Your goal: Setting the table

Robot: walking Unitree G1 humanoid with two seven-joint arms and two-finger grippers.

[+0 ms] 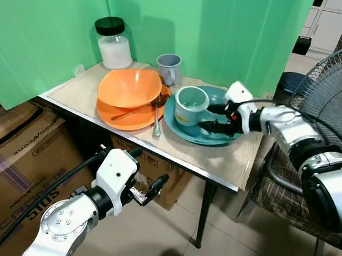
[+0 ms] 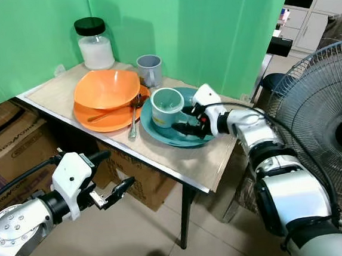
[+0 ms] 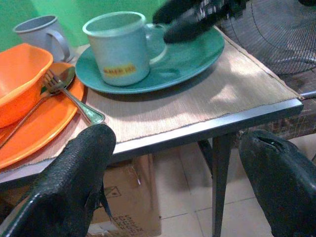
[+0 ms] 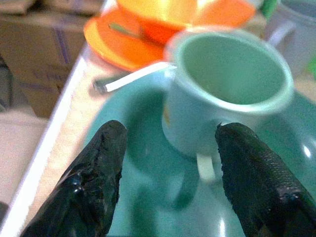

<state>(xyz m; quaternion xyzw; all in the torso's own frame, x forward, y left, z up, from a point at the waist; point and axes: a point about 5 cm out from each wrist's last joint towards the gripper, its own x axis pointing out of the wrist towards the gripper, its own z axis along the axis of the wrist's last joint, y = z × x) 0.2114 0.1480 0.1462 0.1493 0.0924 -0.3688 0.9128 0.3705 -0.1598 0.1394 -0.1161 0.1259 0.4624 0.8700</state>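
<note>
A pale green mug (image 1: 190, 105) stands upright on a teal plate (image 1: 186, 132) near the table's front right. My right gripper (image 1: 215, 117) hovers over the plate just right of the mug, open, its fingers (image 4: 89, 182) either side of the mug's handle (image 4: 205, 167) without touching it. An orange bowl (image 1: 128, 87) sits on an orange plate (image 1: 113, 118), with a fork and spoon (image 1: 157, 118) lying across the plate's edge. A grey mug (image 1: 169, 68) stands behind. My left gripper (image 1: 150, 168) is open in front of the table's front edge.
A lidded glass jar (image 1: 114, 44) of white powder stands at the table's back corner against a green screen. Cardboard boxes (image 1: 24, 159) sit under and left of the table. A floor fan (image 1: 335, 89) stands close on the right.
</note>
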